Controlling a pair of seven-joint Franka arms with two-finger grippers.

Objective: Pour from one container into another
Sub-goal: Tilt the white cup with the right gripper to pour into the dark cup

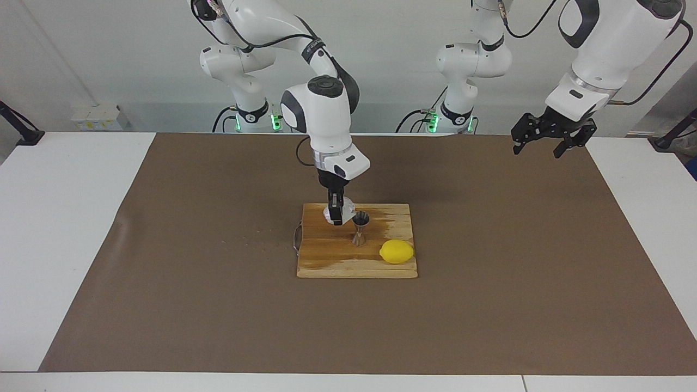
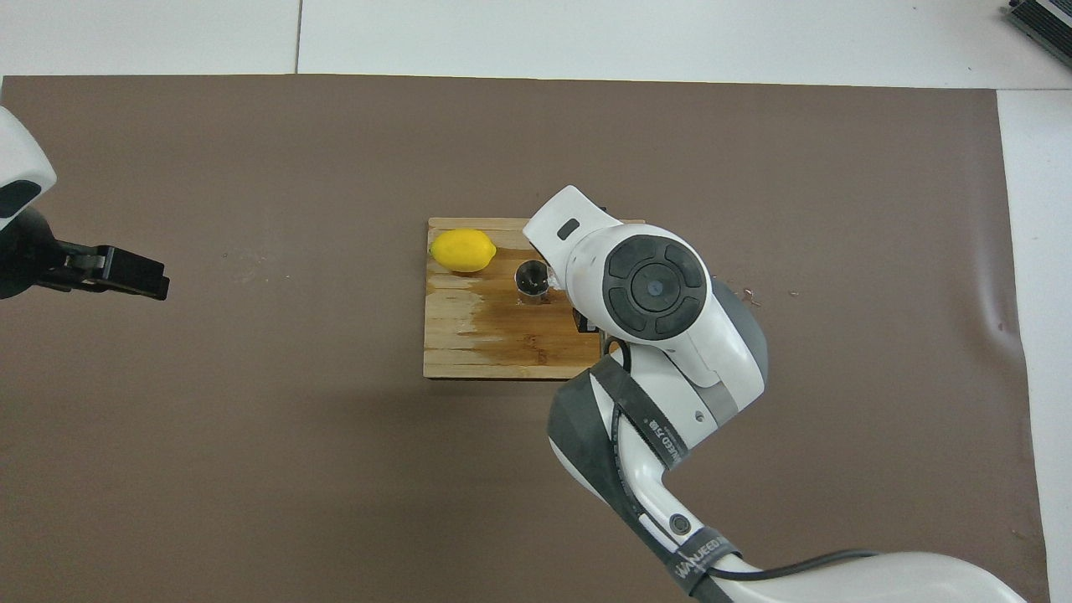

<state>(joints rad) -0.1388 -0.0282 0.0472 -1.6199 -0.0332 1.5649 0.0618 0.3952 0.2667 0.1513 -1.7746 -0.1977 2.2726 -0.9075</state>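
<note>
Right end effector pinches cup, frame centre, just beside upright jigger.
Both over board; lemon near board's edge. Left end effector spread, waiting upper right over bare counter.

One translucent plastic cup, one steel jigger, one lemon and one wooden cutting board are here, on one brown mat. There are two robot arms, each with one gripper.
</note>
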